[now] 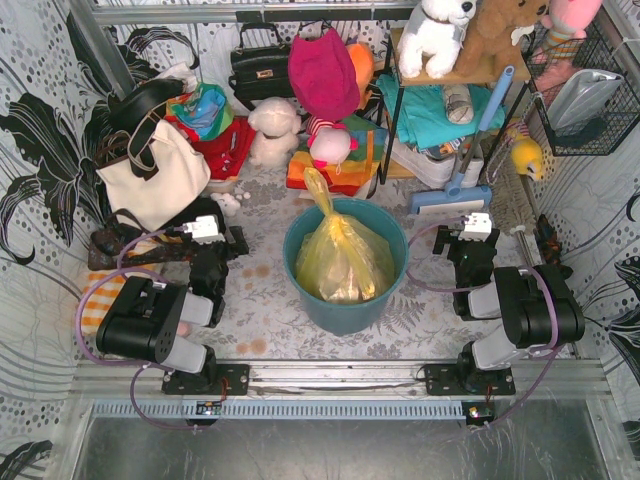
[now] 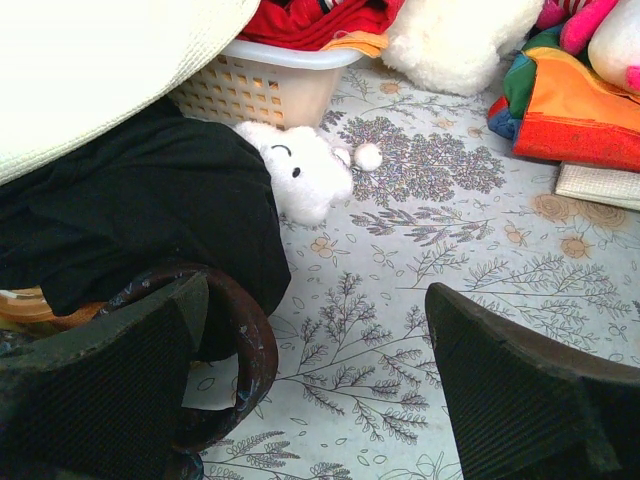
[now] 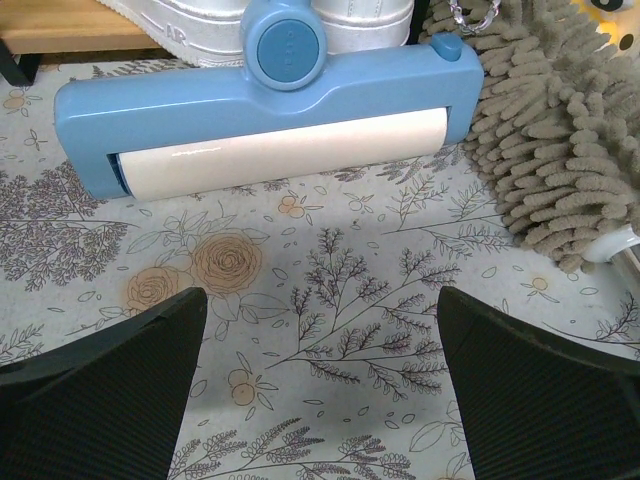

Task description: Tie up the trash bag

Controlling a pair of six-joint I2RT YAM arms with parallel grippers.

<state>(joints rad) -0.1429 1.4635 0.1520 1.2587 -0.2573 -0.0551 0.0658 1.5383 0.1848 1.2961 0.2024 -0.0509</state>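
The trash bag (image 1: 343,258) is thin yellow plastic and sits inside a round teal bucket (image 1: 345,312) in the middle of the floral-cloth table. Its neck is gathered into a twisted tail (image 1: 318,190) that points up and back. My left gripper (image 1: 210,220) rests low to the left of the bucket, apart from the bag. In the left wrist view the left gripper (image 2: 318,300) is open, with only cloth between its fingers. My right gripper (image 1: 472,232) rests to the right of the bucket. The right gripper (image 3: 322,305) is open too and holds nothing. Neither wrist view shows the bag.
A cream tote bag (image 1: 155,175) and dark straps lie beside the left arm. A brown ring (image 2: 240,350), black cloth (image 2: 150,220), a white basket (image 2: 265,85) and a small white plush (image 2: 300,170) sit ahead of it. A blue lint roller (image 3: 270,110) and a shaggy mop head (image 3: 560,150) lie ahead of the right gripper.
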